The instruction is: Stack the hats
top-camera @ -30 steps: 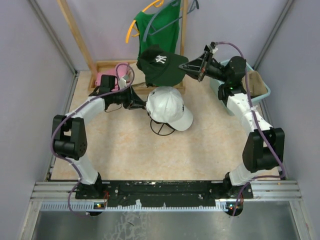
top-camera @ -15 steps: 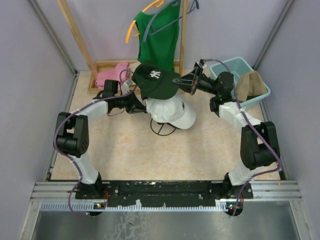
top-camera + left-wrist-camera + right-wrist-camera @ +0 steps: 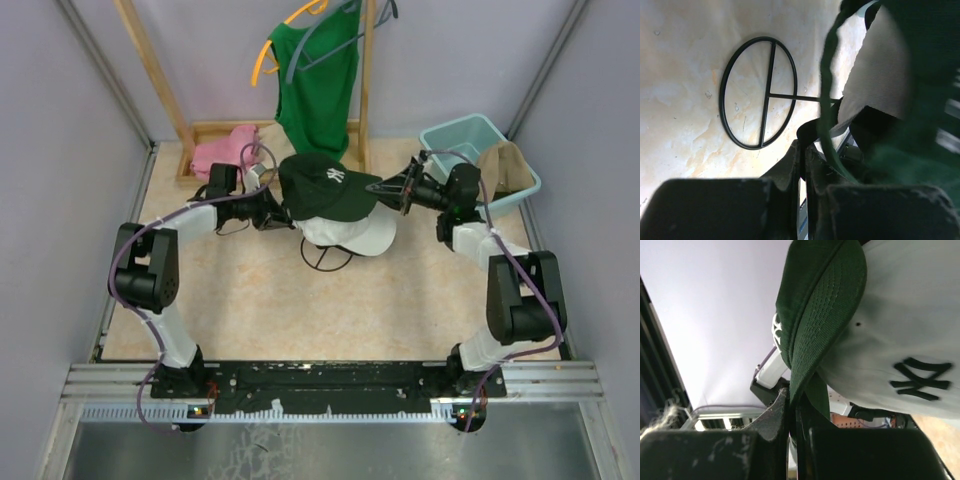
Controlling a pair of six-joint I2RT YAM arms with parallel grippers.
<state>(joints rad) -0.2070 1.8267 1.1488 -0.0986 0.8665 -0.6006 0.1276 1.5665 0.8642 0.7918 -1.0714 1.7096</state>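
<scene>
A black hat with a white emblem sits tilted on top of a white hat, which rests on a wire stand mid-table. My right gripper is shut on the black hat's brim; the right wrist view shows the brim's green underside pinched at the fingertips, with the white hat right behind it. My left gripper is shut at the back of the white hat, a dark edge caught between its tips. A tan hat lies inside a basket.
The teal basket stands at the back right. A green shirt on an orange hanger hangs from a wooden rack at the back, with a pink cloth at its foot. The stand's ring base lies flat on the table.
The right arm has carried the black hat forward and down onto the white hat. The left gripper has closed at the white hat's back.
</scene>
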